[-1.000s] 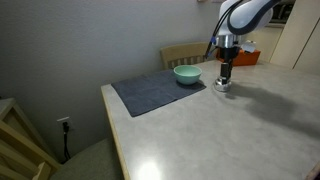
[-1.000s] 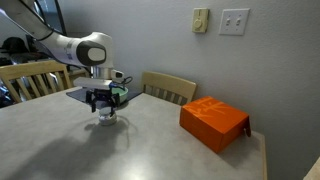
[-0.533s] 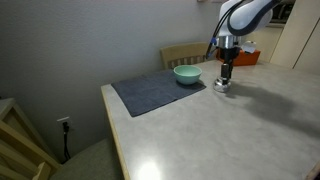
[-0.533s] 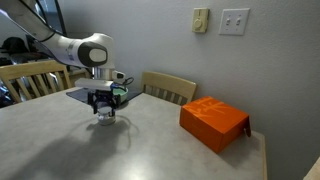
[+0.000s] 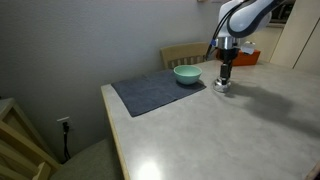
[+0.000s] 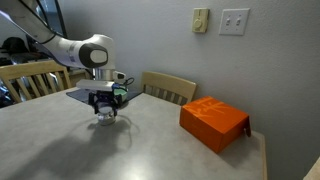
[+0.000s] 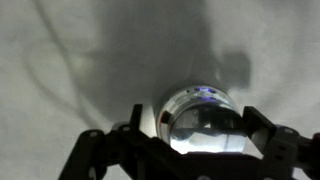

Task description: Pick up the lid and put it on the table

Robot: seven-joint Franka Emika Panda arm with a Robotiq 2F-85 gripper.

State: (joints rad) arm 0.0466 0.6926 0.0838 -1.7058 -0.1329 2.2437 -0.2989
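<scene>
The small silvery lid [image 7: 203, 118] lies on the pale table [image 5: 215, 135], just off the dark mat, as both exterior views show [image 5: 222, 88] [image 6: 106, 116]. My gripper [image 7: 197, 128] hangs straight down over it, low at the tabletop [image 5: 224, 80] [image 6: 105, 108]. In the wrist view its dark fingers [image 7: 135, 128] stand wide on either side of the lid. A gap shows at the left finger, and the right finger is close to the rim. The jaws are open and the lid rests on the table.
A teal bowl [image 5: 187, 74] sits on the dark grey cloth mat [image 5: 150, 93] beside the lid. An orange box [image 6: 213, 122] lies further along the table. A wooden chair [image 6: 168, 88] stands at the table's edge against the wall.
</scene>
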